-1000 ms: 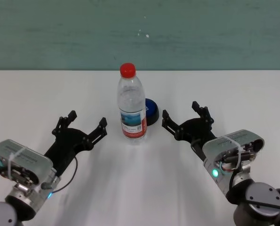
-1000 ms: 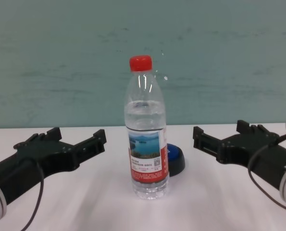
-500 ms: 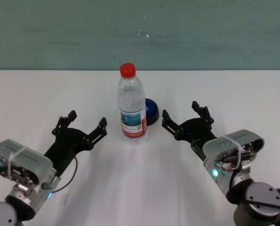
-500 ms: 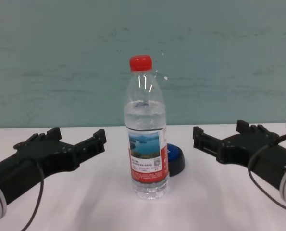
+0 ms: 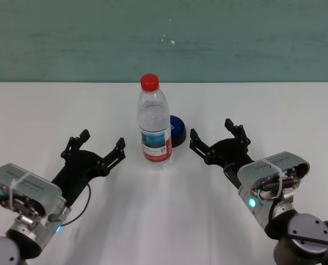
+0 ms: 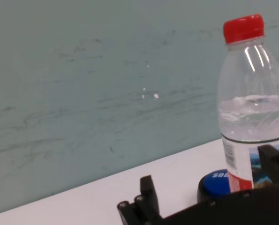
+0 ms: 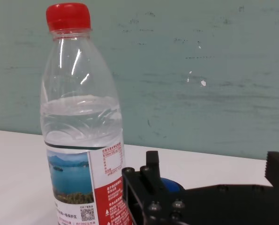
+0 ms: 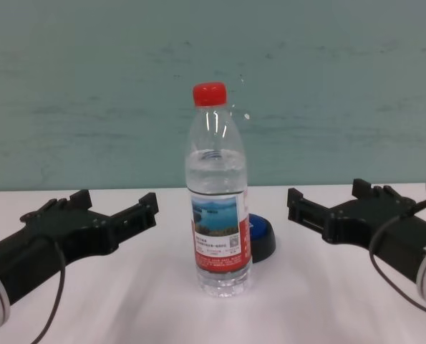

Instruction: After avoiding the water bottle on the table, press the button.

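Standing water bottle [image 5: 154, 130] hides button [image 5: 177, 131] between spread-fingered grippers.

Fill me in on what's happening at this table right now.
Nothing is being handled. A water bottle stands upright on the white table, with the blue button just behind it on the robot's right. The left gripper and right gripper sit on either side of the bottle, fingers open, touching nothing. The button has not been pressed.

clear glossy plastic water bottle [image 5: 154, 127]
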Tool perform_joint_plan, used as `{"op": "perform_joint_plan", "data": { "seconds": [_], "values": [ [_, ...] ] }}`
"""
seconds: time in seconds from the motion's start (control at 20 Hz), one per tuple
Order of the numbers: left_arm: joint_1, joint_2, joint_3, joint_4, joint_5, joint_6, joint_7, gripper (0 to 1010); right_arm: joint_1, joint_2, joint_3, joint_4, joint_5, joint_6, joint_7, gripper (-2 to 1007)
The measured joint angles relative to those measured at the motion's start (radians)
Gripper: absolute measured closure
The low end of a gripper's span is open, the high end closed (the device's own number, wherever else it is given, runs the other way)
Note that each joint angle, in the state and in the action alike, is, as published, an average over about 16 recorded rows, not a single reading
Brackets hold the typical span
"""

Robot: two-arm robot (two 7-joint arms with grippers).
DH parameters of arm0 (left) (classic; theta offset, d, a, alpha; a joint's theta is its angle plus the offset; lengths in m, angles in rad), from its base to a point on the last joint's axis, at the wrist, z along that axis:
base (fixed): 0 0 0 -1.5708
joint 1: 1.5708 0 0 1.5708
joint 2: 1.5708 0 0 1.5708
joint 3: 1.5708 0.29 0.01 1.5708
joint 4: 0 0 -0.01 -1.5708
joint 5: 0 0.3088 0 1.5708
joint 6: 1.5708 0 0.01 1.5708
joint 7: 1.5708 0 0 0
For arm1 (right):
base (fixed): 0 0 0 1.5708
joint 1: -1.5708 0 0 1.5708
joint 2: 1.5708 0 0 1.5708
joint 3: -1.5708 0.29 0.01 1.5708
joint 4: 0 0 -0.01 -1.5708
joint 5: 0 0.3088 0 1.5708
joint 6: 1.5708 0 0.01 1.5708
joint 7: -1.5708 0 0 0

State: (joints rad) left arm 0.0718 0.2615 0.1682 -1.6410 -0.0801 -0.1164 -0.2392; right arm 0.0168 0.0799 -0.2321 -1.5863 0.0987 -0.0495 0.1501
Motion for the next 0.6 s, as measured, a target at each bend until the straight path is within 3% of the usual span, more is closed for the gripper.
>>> {"op": "perform_joint_plan", "data": {
  "seconds": [0.6],
  "values": [
    [0.0, 0.0, 0.0, 0.0, 0.0, 0.0, 0.0, 0, 0.0, 0.0, 0.0, 0.0, 0.0, 0.0, 0.0, 1]
  ]
}}
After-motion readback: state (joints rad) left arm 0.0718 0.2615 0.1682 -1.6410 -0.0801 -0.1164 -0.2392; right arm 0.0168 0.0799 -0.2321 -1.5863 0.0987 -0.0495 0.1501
